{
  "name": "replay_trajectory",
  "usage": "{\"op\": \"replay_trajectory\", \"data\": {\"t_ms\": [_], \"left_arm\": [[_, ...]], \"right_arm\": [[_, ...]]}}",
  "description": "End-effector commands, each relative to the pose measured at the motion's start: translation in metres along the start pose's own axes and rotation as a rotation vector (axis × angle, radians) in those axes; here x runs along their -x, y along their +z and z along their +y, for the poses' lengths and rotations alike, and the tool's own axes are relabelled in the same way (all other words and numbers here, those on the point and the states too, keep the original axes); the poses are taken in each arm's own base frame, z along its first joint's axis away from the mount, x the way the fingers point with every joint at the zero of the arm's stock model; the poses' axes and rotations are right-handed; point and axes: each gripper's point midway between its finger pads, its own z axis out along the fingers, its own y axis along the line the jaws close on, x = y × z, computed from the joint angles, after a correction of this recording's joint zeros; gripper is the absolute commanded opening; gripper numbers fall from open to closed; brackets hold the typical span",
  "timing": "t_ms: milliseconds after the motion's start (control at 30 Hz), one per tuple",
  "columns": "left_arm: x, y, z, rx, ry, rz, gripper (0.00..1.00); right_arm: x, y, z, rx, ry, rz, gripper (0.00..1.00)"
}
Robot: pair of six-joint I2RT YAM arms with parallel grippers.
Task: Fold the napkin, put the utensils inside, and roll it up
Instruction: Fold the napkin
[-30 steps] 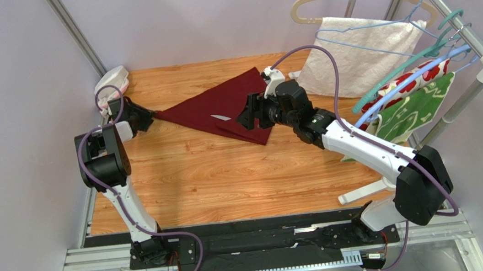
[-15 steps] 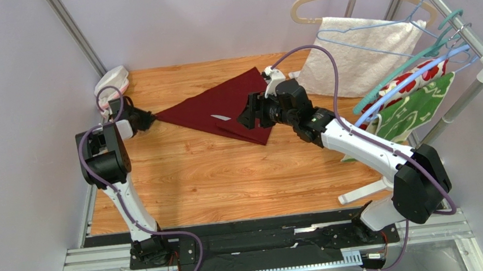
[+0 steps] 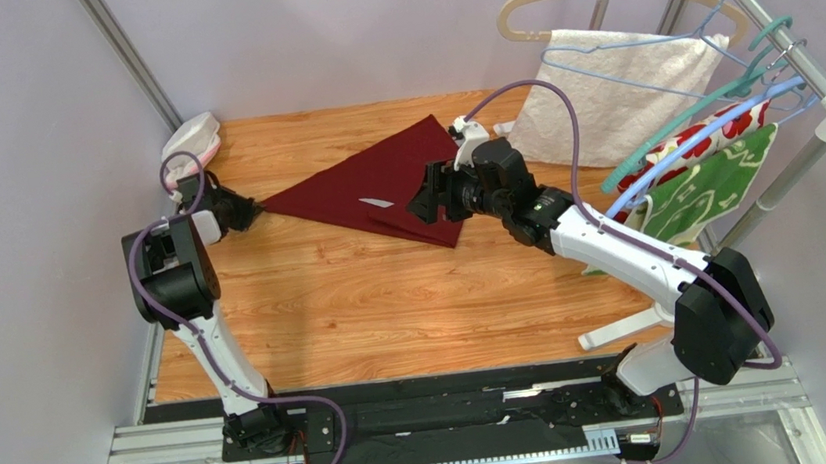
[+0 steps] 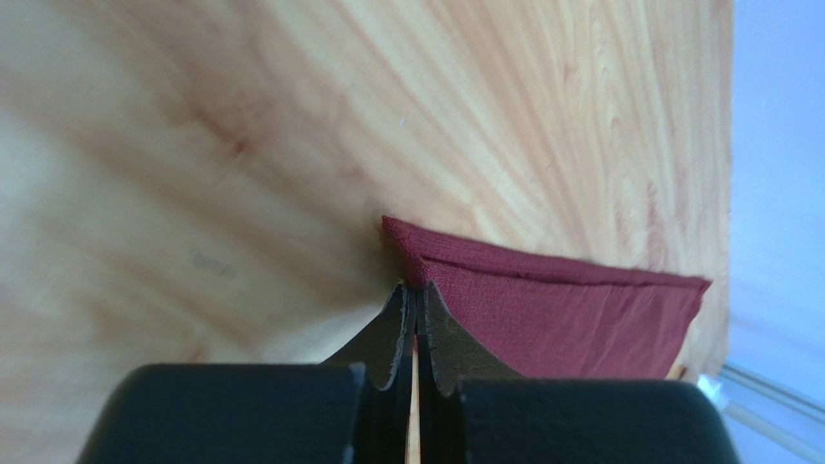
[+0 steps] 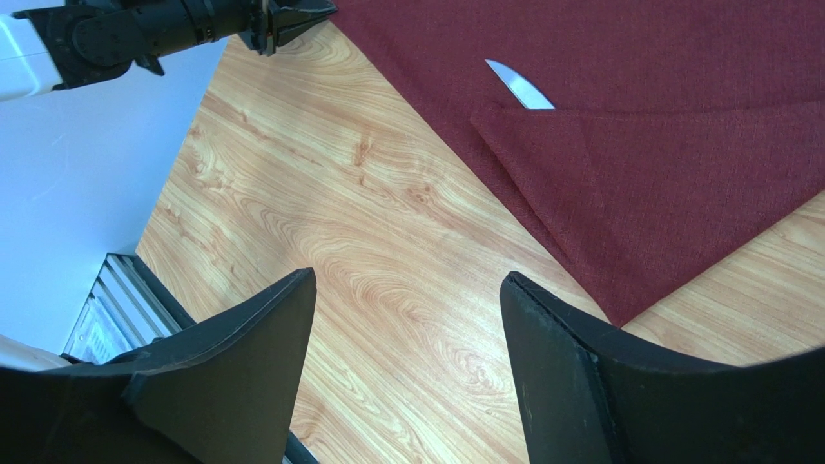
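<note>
The dark red napkin (image 3: pixel 375 172) lies folded into a triangle on the wooden table, its left corner pointing at my left gripper (image 3: pixel 253 208). In the left wrist view the left gripper (image 4: pixel 416 290) is shut, its tips pinching the very corner of the napkin (image 4: pixel 562 309). A silvery utensil blade (image 3: pixel 378 202) pokes out from under a folded flap of the napkin (image 5: pixel 629 116); only the blade (image 5: pixel 520 84) shows, its handle is covered. My right gripper (image 3: pixel 423 205) hovers over the napkin's near right corner. Its fingers stand wide apart, so the right gripper (image 5: pixel 407 280) is open and empty.
A white textured towel (image 3: pixel 613 89) hangs at the back right beside a rack with several hangers and red-and-green floral cloths (image 3: pixel 719 177). A white and pink object (image 3: pixel 191 135) sits at the table's back left corner. A white stand foot (image 3: pixel 614 334) rests near the right arm.
The left gripper has closed onto the napkin's left corner and drawn it slightly leftward. The right arm has barely moved and stays open.
</note>
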Motion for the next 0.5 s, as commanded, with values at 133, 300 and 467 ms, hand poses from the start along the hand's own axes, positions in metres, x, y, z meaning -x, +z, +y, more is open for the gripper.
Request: {"op": "replay_trajectory", "data": {"t_ms": [133, 300, 467], "left_arm": [[0.016, -0.062, -0.007, -0.017, 0.194, -0.115, 0.0], [0.007, -0.085, -0.033, -0.114, 0.4, -0.147, 0.0], [-0.031, -0.096, -0.104, -0.279, 0.647, -0.14, 0.0]], "right_arm": [[0.003, -0.006, 0.002, 0.022, -0.009, -0.022, 0.73], [-0.006, -0.007, -0.004, 0.007, -0.009, -0.008, 0.73], [-0.008, -0.01, -0.009, -0.014, -0.015, -0.014, 0.73]]}}
